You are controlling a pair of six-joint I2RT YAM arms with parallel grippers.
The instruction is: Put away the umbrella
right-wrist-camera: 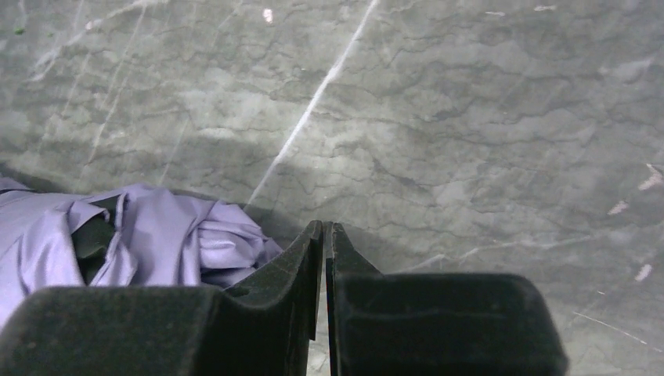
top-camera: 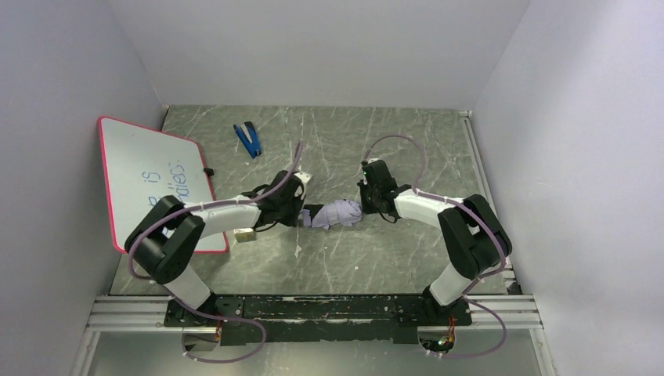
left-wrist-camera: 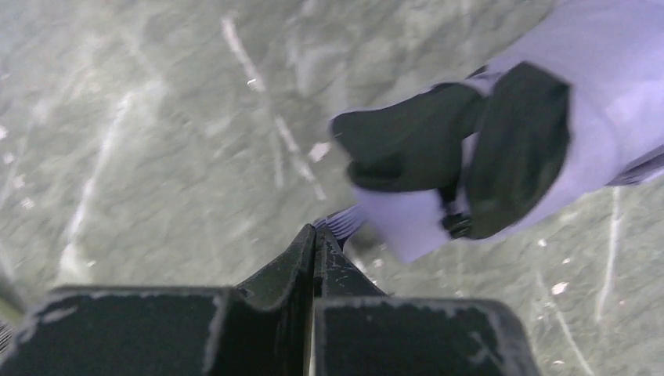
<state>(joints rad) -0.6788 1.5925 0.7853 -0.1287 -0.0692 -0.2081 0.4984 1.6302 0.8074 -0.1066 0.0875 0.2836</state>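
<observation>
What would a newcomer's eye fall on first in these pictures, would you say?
The crumpled lavender umbrella in the middle of the table, flanked by the left gripper and right gripper. Both are shut, and the left seems to pinch its fabric. Next come the pink-rimmed whiteboard propped at the left wall and a small blue object toward the far edge.

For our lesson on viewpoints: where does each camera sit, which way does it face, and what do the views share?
Top external: above and behind the bases, looking down on the table; both arms show.
Left wrist: on the left arm, facing down past closed left fingers at the umbrella.
Right wrist: on the right arm, closed right fingers at bottom, tabletop beyond.
Shared: all three see the umbrella.
</observation>
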